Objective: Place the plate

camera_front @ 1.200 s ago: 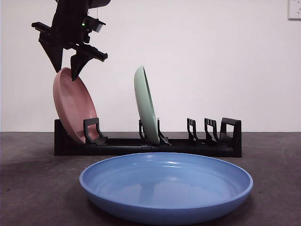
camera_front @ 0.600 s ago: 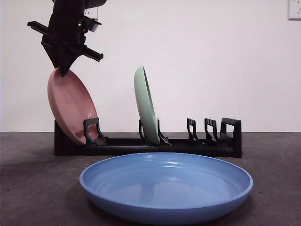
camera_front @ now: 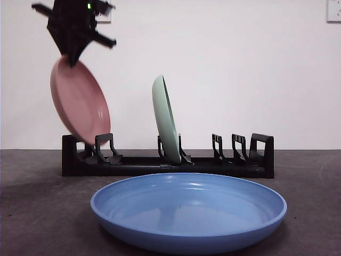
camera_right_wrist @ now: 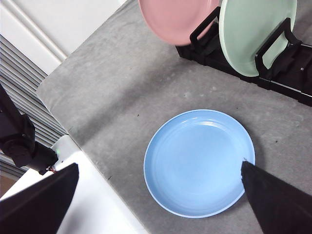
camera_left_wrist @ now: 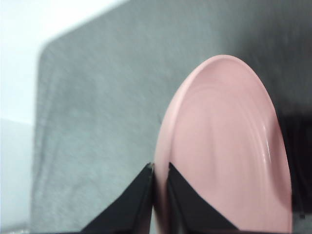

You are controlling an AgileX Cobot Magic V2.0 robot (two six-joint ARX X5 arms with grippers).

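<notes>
1. Your left gripper (camera_front: 71,57) is clamped on the top rim of the pink plate (camera_front: 80,101); in the left wrist view both jaws pinch that rim with no gap showing. Keep the pinch firm, since the plate hangs from this one edge.
2. The pink plate is in the air, tilted, its lower edge just above the end slot of the rack (camera_front: 256,160) and apparently not seated in it.
3. The task says only to place the plate, so judge the goal yourself: this looks like a carry away from the rack, but that is a guess.
4. Raise it straight until the lower edge is well clear of the slot posts (camera_front: 105,146) before you move sideways; a snag there could twist the plate out of the jaws or drag the rack.
5. Keep away from the green plate (camera_front: 165,120) standing upright in the next slot.
6. The blue plate (camera_front: 188,210) lies flat on the table (camera_front: 37,213) in front of the rack; avoid setting the pink one down on its rim.
7. Your right gripper (camera_right_wrist: 161,204) waits high above the table with its jaws spread wide, holding nothing.
</notes>
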